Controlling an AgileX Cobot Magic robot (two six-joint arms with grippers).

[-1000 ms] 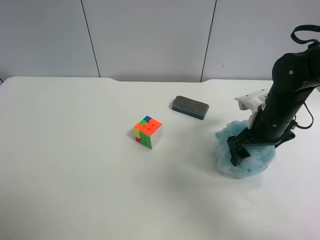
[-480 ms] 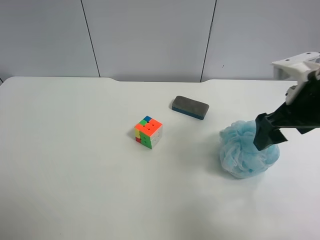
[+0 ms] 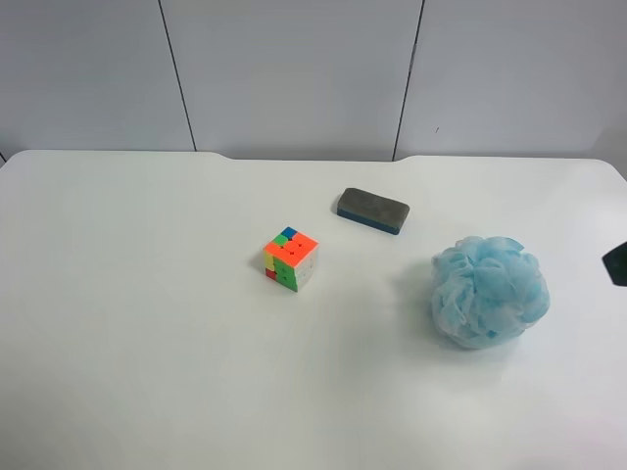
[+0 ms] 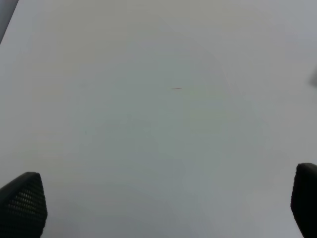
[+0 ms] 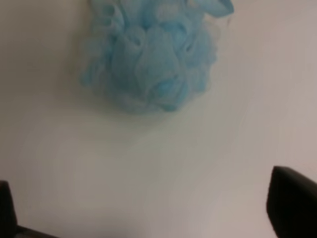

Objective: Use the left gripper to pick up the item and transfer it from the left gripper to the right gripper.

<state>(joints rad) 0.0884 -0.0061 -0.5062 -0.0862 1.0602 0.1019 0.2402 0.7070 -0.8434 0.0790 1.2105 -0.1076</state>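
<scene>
A white table fills the exterior high view, matte and bare apart from three things, its far edge shallowly notched near the middle. Behind it stands a pale grey wall of flat panels divided by thin dark seams.

Going from the view's left to its right: the left part of the table carries nothing. Near the centre sits a multicoloured puzzle cube, orange, green, blue, yellow and red faces showing, with small dark dots on some squares. Farther back and to its right lies a dark grey eraser block with a blue underside, set at a slant. Right again, well apart from both, the light blue mesh pouf rests on the table, a ruffled ball, free of any grip. At the view's right edge a small dark shape pokes in; what it is cannot be told.

The right gripper hangs over the table with its dark fingertips spread wide at the picture's corners, the pouf lying apart from them. The left gripper is likewise spread wide over bare tabletop, clasping nothing.

No brand, label or readable writing shows.
</scene>
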